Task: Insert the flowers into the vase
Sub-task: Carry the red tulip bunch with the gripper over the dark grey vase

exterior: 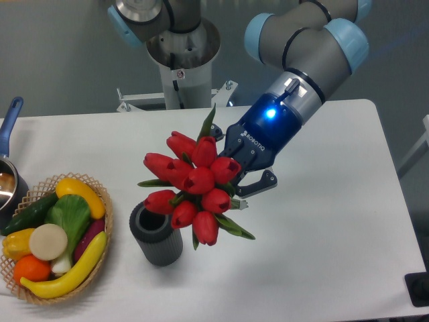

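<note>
Red tulips: bunch of red artificial tulips with green leaves [194, 184], carried above the table, buds facing the camera and down-left, stems hidden behind the buds.
Gripper: black two-finger gripper [244, 184] on the blue-lit wrist, closed on the bouquet from the right; exact contact point hidden by buds.
Hold angle: bouquet tilted, probably so stems can be swung toward the opening; stem ends not visible.
Vase: small dark grey ribbed cylindrical vase [155, 236], upright, mouth open, just below-left of the bunch; lowest buds overlapping its rim in view.
Basket: woven wicker basket of plastic vegetables [107, 204], left of vase, apart from it.
Pot: blue-handled pot [9, 121] at left edge.
Status: flowers not yet in vase.
</note>
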`<action>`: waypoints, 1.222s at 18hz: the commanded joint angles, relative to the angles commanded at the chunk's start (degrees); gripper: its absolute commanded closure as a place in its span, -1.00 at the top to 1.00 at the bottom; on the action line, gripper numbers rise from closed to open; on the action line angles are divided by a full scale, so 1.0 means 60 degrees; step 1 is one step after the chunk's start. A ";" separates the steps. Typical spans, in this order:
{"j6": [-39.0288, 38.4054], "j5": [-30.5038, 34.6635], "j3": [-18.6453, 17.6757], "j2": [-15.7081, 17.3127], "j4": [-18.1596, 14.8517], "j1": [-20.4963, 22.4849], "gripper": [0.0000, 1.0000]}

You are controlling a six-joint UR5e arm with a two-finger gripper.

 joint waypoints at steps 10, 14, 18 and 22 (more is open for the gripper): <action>0.0029 -0.0205 0.0000 -0.0058 0.0132 -0.0161 -0.46; 0.0029 -0.0745 0.0000 -0.0117 0.0132 -0.0234 -0.46; 0.0073 -0.1448 -0.0073 -0.0365 0.0146 -0.0439 -0.46; 0.0044 -0.2531 -0.0292 -0.0469 0.0146 -0.0629 -0.46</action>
